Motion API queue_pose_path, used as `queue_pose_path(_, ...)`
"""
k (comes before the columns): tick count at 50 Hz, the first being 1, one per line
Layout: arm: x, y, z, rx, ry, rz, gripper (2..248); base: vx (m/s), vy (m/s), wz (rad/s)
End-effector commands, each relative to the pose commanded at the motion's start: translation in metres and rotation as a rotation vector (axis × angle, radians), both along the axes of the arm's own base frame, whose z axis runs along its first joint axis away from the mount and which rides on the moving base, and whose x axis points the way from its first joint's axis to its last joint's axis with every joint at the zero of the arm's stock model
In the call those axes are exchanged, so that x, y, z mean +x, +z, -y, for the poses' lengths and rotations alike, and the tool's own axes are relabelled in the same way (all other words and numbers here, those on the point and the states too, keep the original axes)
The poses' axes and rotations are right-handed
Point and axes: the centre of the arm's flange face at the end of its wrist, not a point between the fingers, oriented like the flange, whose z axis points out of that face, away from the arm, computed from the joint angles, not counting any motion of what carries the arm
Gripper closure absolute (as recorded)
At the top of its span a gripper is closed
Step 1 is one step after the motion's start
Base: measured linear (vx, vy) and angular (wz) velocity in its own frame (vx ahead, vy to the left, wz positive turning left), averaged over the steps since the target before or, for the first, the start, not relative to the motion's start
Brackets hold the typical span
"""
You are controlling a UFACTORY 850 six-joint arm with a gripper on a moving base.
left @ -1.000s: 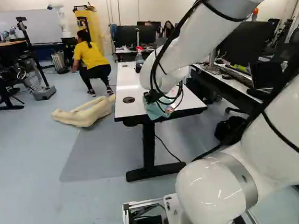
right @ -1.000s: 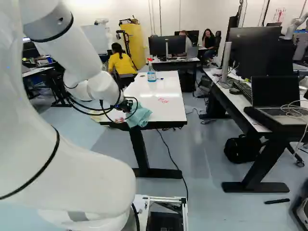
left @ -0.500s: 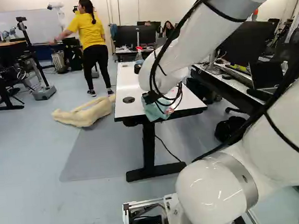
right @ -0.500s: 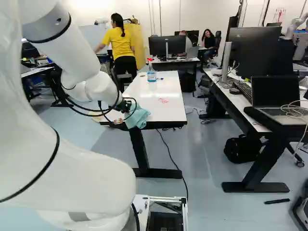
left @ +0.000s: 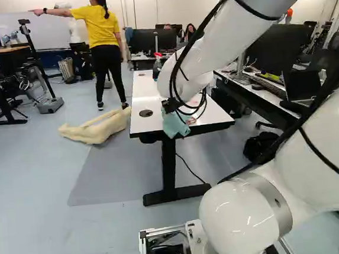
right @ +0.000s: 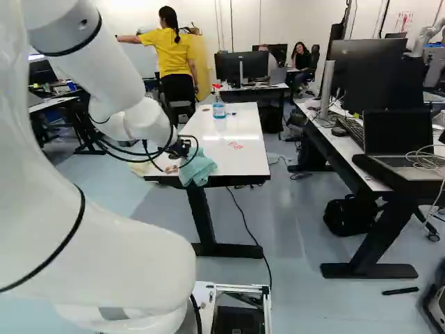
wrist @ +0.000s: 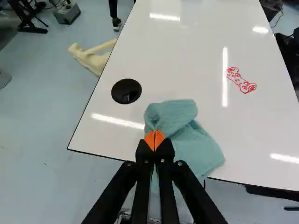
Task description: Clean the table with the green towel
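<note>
1. Green towel (left: 174, 124) drapes over the near edge of the table (left: 145, 94) in the left base view.
2. Right base view: the end effector (right: 182, 147) meets it, left of the red marks (right: 236, 145).
3. Wrist view: orange-padded fingers (wrist: 149, 140) pinch the towel near a round black disc (wrist: 126, 91).

The arm (left: 331, 142) rises from its lowest joint (left: 242, 215) toward two o'clock in the left base view, its forearm (left: 215, 40) slanting down toward eight. In the right base view the gripper (right: 183, 149) points toward four o'clock, orange pads (wrist: 159, 139) pressed close together.
</note>
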Motion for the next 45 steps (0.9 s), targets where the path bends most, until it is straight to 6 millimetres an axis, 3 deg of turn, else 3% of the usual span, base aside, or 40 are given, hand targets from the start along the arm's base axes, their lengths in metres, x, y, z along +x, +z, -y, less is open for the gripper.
queue_pose_path(45,0.063,0.055,0.043,0.011,-0.122,0.102,230,0.000,0.000,0.000)
